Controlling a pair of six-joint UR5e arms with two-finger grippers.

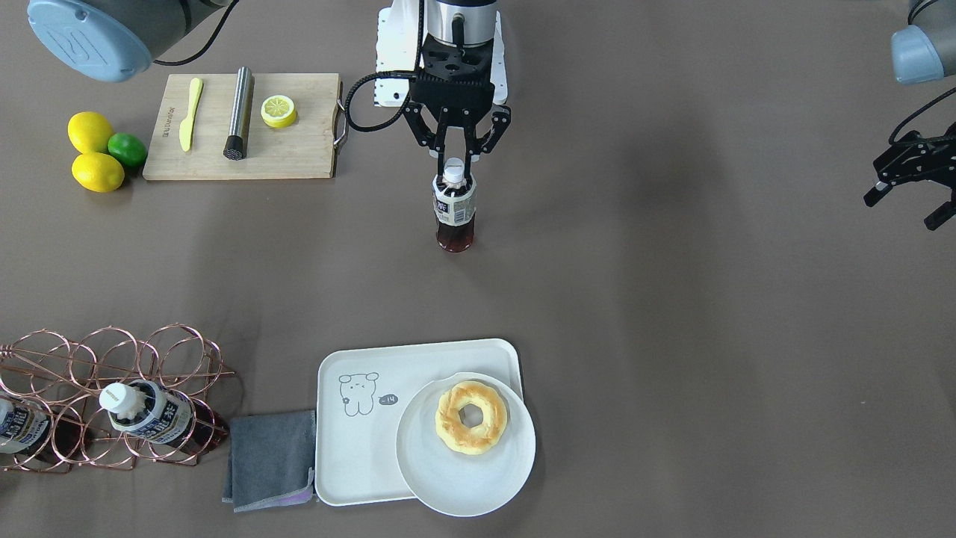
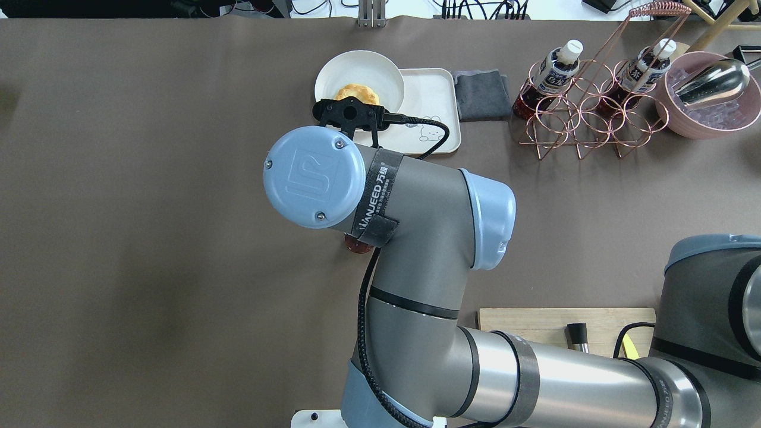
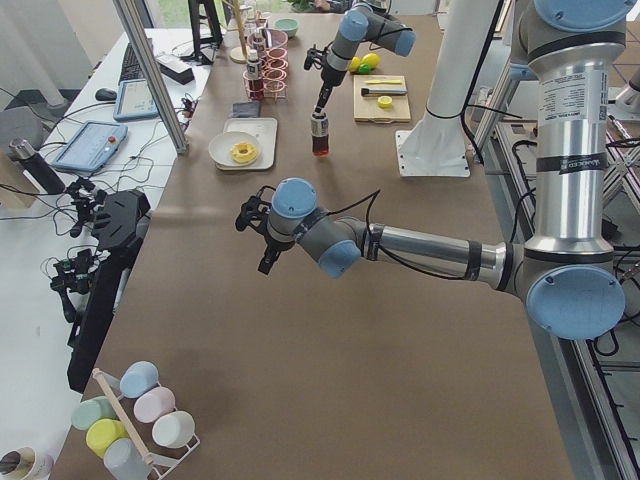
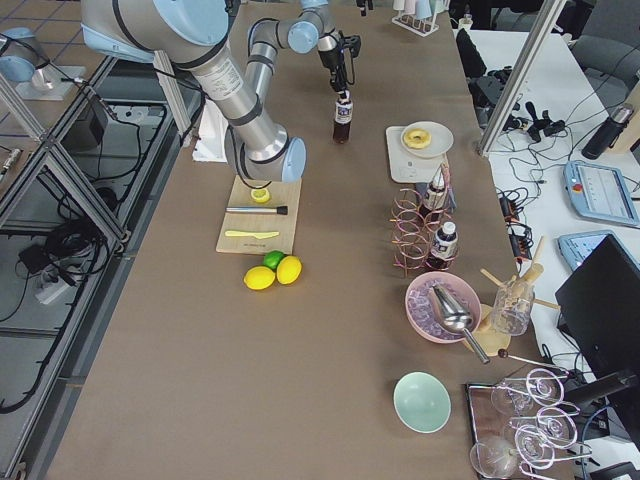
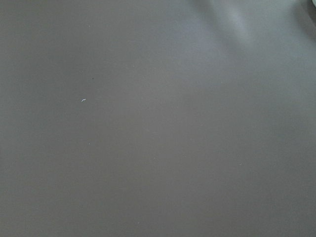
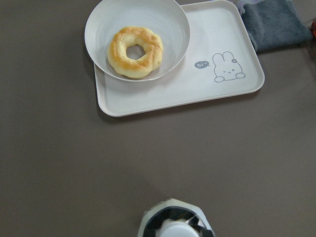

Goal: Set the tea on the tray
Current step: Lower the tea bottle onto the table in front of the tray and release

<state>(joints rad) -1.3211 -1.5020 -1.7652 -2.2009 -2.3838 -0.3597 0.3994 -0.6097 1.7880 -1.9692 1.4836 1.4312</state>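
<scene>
Standing upright nearest the robot's base, the tea (image 1: 454, 205) is a small clear plastic bottle. Its lower part shows dark reddish-brown liquid, its middle is wrapped in a white-and-dark-blue label, and a white screw cap (image 1: 453, 173) sits on top. It is out on the brown table (image 1: 672, 299), and I cannot tell whether its base touches the surface or hangs just above it. The right gripper (image 1: 454, 178) comes straight down over it, jaws drawn in narrow and pressed against either side of the cap and neck, so the bottle is clasped at its top. The right wrist view shows the white cap between the two dark jaws. Off to the robot's left side, the left gripper (image 1: 901, 210) hangs above the table with its jaws spread wide, holding and touching nothing. Farther out, well apart from the bottle, lies the tray (image 1: 351, 463), off-white with rounded corners, a raised rim and a small line-drawn animal (image 1: 358, 394). A round white plate (image 1: 463, 486) with a doughnut (image 1: 471, 416) sits on one end of it, overhanging the rim. A grey cloth (image 1: 270, 459) lies just beside the tray's other end. Past the cloth, a copper wire rack (image 1: 112, 359) holds two alike bottles (image 1: 149, 415), tilted.
</scene>
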